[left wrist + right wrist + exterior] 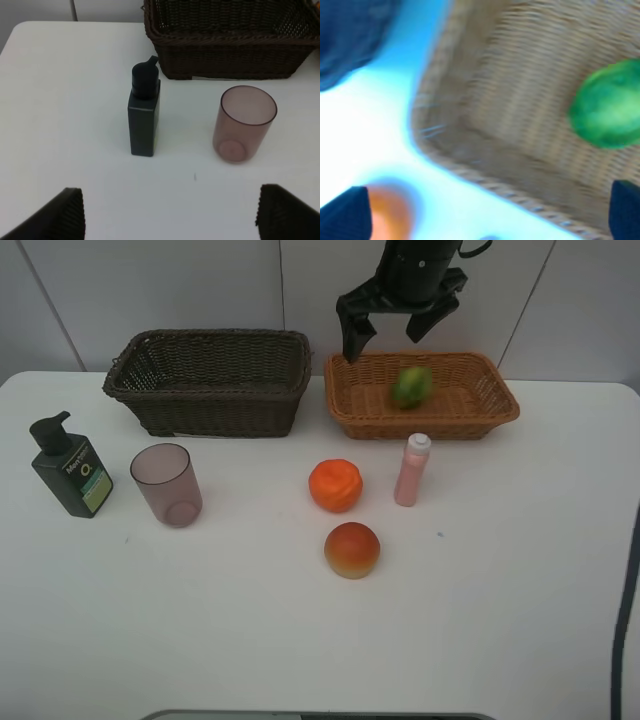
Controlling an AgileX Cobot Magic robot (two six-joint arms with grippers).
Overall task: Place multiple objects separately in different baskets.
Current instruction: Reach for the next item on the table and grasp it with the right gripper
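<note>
The step in hand looks like the end of a drop-off: the green fruit [411, 386] lies inside the light tan wicker basket [440, 427], which sits at the table's [500, 590] back edge, right of the middle. The right gripper [383, 340] hangs above that basket's back left corner with its fingers spread wide and nothing between them. Five items are not yet sorted. The orange fruit [335, 485], slim pink bottle [412, 470] and red-yellow peach-like fruit [352, 549] stand around the table's middle, while the dark green pump bottle [70, 472] and translucent pink cup [167, 485] stand near the left edge, in front of the dark brown basket [215, 410]. The next move probably calls for one arm to come down over a chosen item with its jaws aligned to it. The left gripper [170, 212] shows only in its own wrist view, fingers wide apart and empty, facing the pump bottle and cup. The high camera does not show that arm at all. The right wrist view is blurred but confirms the fruit lies free on the basket floor.
</note>
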